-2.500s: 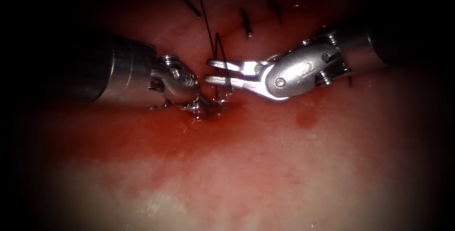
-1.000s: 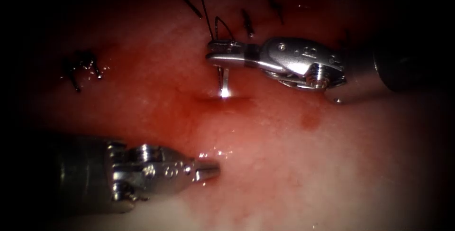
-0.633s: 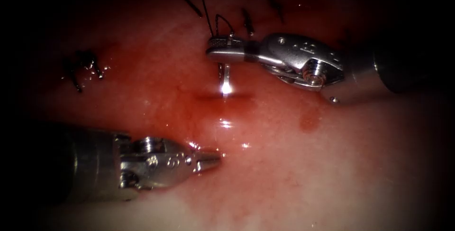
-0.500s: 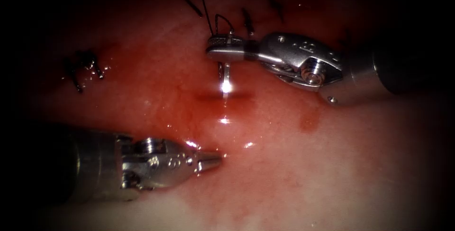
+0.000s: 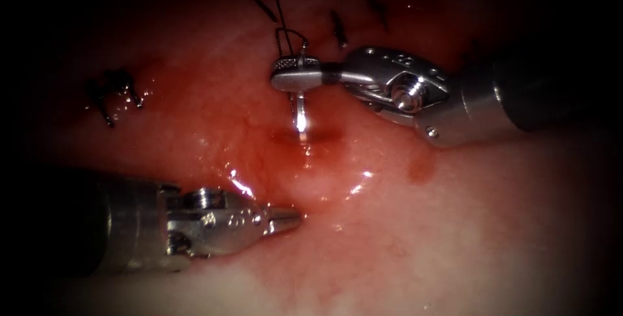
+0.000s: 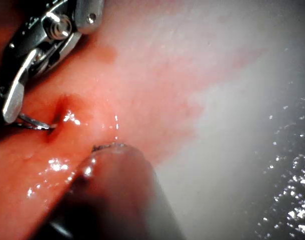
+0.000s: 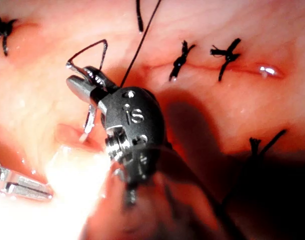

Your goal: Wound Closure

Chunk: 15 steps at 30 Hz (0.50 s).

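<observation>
we see the left arm's slim silver tool point(image 5: 285, 218) closed on nothing, low on the wet pink-red tissue point(image 5: 454, 238). the right arm's steel tool point(image 5: 293, 73) grips the curved silver needle point(image 5: 300, 116) near its tail, its tip in the tissue; thin black thread point(image 5: 278, 4) trails upward.

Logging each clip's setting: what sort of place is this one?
Likely a bench suturing setup: pale pink tissue wet with red fluid, dark knotted stitches, the right steel needle driver gripping a curved steel needle that enters the tissue.
</observation>
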### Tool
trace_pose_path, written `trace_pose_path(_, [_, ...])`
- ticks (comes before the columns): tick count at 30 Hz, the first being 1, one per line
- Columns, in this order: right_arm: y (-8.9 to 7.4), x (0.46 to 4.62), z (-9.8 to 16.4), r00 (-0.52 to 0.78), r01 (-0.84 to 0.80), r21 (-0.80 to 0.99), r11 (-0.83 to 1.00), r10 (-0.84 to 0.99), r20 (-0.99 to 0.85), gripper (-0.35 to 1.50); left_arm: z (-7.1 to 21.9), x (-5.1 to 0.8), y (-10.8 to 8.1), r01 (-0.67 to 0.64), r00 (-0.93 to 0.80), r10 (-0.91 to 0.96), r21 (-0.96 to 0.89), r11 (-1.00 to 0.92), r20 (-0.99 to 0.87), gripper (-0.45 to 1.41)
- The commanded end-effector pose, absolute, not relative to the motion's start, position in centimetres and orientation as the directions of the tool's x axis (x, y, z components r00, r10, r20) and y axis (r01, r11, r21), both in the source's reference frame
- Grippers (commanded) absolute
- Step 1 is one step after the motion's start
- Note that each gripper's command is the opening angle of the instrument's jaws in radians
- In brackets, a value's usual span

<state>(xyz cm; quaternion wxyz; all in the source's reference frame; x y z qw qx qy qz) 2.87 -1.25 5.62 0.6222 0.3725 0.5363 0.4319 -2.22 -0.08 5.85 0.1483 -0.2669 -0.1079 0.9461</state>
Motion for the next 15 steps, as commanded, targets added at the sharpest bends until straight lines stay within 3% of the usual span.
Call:
trace_pose_path(1, [-1.37, 2.97, 5.63, 0.056, -0.125, 0.940, 0.318, 0.948, -0.314, -0.35, 5.88, -2.28, -0.17, -0.222, -0.813, 0.339, -0.286, -0.932, -0.473, 0.04])
trace_pose_path(11, [-1.69, 3.01, 5.48, 0.059, -0.205, 0.978, -0.039, 0.997, 0.052, -0.35, 5.85, -2.21, -0.15, -0.214, -0.813, 0.335, -0.291, -0.932, -0.475, 0.05])
trace_pose_path(15, [-1.72, 3.03, 5.44, 0.019, -0.150, 0.961, -0.234, 0.971, 0.239, -0.35, 5.85, -2.21, -0.15, -0.214, -0.813, 0.336, -0.291, -0.932, -0.475, 0.05])
